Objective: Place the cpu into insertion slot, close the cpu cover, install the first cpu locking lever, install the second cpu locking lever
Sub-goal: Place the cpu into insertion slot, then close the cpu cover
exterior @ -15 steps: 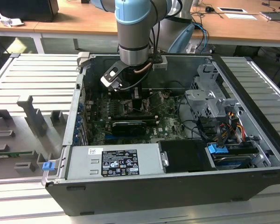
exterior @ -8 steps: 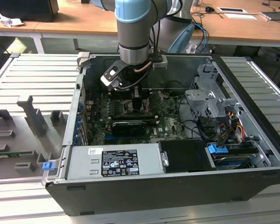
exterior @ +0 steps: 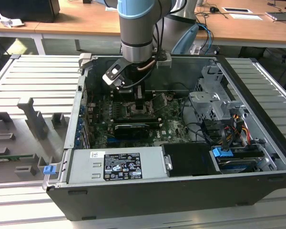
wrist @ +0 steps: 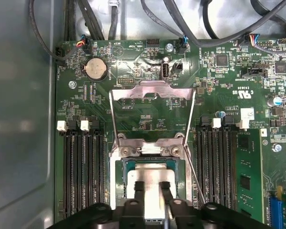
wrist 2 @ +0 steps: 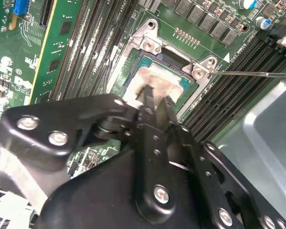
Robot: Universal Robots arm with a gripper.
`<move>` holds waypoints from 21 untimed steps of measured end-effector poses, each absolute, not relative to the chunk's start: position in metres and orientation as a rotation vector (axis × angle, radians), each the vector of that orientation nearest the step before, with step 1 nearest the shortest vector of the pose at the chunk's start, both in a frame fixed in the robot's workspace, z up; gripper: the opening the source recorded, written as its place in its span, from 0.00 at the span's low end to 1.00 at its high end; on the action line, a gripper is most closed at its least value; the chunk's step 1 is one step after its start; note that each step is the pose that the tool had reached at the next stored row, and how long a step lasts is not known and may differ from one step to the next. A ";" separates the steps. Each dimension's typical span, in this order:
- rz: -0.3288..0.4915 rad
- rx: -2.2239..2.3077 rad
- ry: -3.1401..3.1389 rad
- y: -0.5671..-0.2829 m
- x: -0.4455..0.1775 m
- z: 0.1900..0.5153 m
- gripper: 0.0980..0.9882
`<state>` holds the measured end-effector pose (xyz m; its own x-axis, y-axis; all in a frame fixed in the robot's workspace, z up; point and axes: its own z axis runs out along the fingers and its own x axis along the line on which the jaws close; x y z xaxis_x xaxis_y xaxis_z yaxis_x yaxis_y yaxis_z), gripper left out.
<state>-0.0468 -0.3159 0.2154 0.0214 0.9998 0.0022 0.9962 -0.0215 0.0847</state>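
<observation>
1. The cpu (wrist: 150, 174) lies in the slot (wrist: 121, 167), and the cover (wrist: 152, 88) is up.
2. The gripper (wrist: 152, 185) hangs just above it, fingers slightly apart.
3. Risk: a finger brushing the cpu could skew it, so the cover binds.

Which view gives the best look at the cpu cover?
The first wrist view: the cover stands open, its whole frame and window facing the camera. The exterior view gives what looks like a small tilted sliver of it. In the second wrist view I cannot pick it out.
</observation>
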 end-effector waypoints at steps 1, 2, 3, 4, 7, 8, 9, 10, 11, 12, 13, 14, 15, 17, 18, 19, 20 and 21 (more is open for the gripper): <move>0.094 2.202 2.155 -0.316 -0.047 0.216 0.07; 0.094 2.202 2.155 -0.316 -0.047 0.216 0.01; 0.094 2.202 2.155 -0.316 -0.047 0.217 0.01; 0.094 2.202 2.155 -0.316 -0.047 0.217 0.01; 0.094 2.202 2.155 -0.316 -0.047 0.220 0.01; 0.094 2.202 2.155 -0.316 -0.047 0.220 0.01; 0.094 2.202 2.155 -0.316 -0.047 0.220 0.01; 0.094 2.202 2.155 -0.316 -0.047 0.221 0.01; 0.094 2.202 2.155 -0.316 -0.047 0.221 0.01; 0.094 2.202 2.155 -0.316 -0.047 0.221 0.01; 0.094 2.202 2.155 -0.316 -0.047 0.222 0.01; 0.094 2.202 2.155 -0.316 -0.047 0.222 0.01; 0.094 2.202 2.155 -0.316 -0.047 0.222 0.01; 0.090 2.204 2.157 -0.316 -0.044 0.223 0.01; 0.086 2.206 2.159 -0.316 -0.043 0.225 0.01; 0.085 2.206 2.159 -0.316 -0.043 0.226 0.01; 0.085 2.206 2.159 -0.316 -0.043 0.227 0.01; 0.085 2.206 2.159 -0.316 -0.043 0.228 0.01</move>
